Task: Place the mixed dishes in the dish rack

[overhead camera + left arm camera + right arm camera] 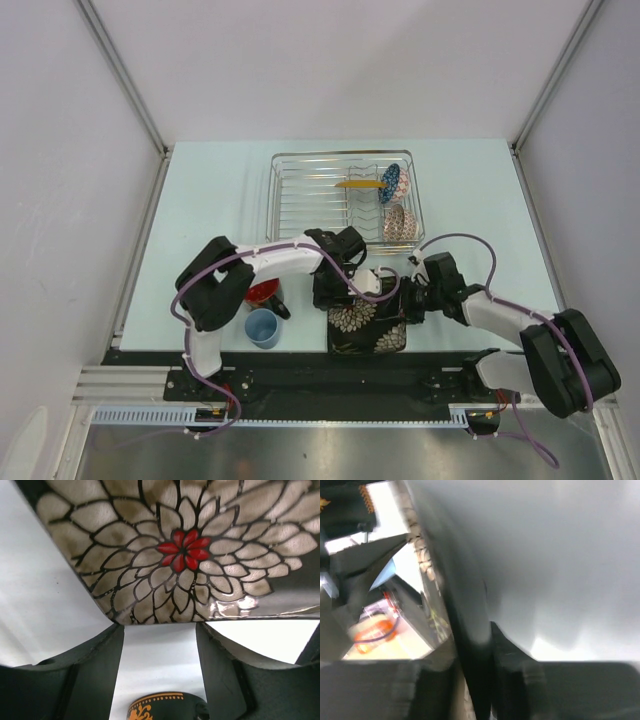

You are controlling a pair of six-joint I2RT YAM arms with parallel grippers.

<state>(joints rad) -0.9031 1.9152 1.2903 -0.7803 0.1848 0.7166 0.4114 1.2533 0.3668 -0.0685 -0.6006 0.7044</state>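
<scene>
The dark square floral plate (365, 325) lies near the table's front edge between my two grippers. My right gripper (405, 300) is at its right edge. In the blurred right wrist view the plate's dark rim (457, 590) runs between the jaws of that gripper (475, 650), which are shut on it. My left gripper (335, 290) is at the plate's far left corner. Its jaws (159, 630) stand open with only table between them, and the floral plate (185, 555) spreads just past the fingertips. The red-inside mug (262, 292) and the light-blue cup (262, 327) sit to the left.
The wire dish rack (290, 200) stands at the back centre. In its right part stand the yellow plate (358, 184), the blue-patterned bowl (390, 183) and the pinkish-beige bowl (399, 222). The mug stands to the left of my left fingers.
</scene>
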